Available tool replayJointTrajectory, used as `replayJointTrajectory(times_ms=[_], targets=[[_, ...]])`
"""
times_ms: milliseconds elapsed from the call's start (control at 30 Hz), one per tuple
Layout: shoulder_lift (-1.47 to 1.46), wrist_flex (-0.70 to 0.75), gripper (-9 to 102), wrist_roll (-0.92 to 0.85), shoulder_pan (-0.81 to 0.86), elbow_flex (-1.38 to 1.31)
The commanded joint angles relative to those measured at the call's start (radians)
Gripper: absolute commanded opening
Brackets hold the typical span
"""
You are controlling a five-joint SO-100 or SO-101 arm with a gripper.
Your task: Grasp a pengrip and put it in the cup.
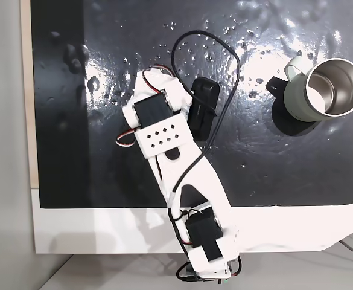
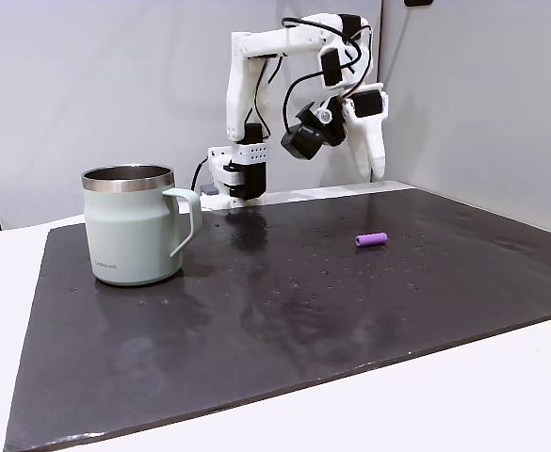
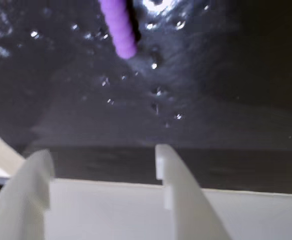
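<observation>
The pengrip (image 2: pixel 371 240), a small purple ribbed cylinder, lies on the black mat right of centre in a fixed view. It also shows at the top of the wrist view, pengrip (image 3: pixel 118 25). My gripper (image 2: pixel 372 172) hangs well above the mat, behind and over the pengrip, pointing down. Seen from the wrist, the gripper (image 3: pixel 103 152) is open, with white fingers (image 3: pixel 178 190) apart and nothing between them. The pale grey-green cup (image 2: pixel 129 226) stands upright at the mat's left. From above, the cup (image 1: pixel 330 87) sits at the upper right, its steel inside empty.
A black mat (image 2: pixel 256 320) with water droplets covers most of the white table (image 1: pixel 104 229). The arm's base (image 2: pixel 237 174) stands at the mat's far edge, near a grey wall. The arm's white links and cables (image 1: pixel 176 139) span the mat's middle from above.
</observation>
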Motion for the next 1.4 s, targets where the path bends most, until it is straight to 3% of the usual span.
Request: replayJointTrajectory(times_ms=[0,1033,1367], targets=[[-0.058,0.021,20,0.021,0.029,-0.107],[-0.554,0.071,24,0.003,0.055,-0.425],[-0.569,0.074,14,0.012,0.066,-0.426]])
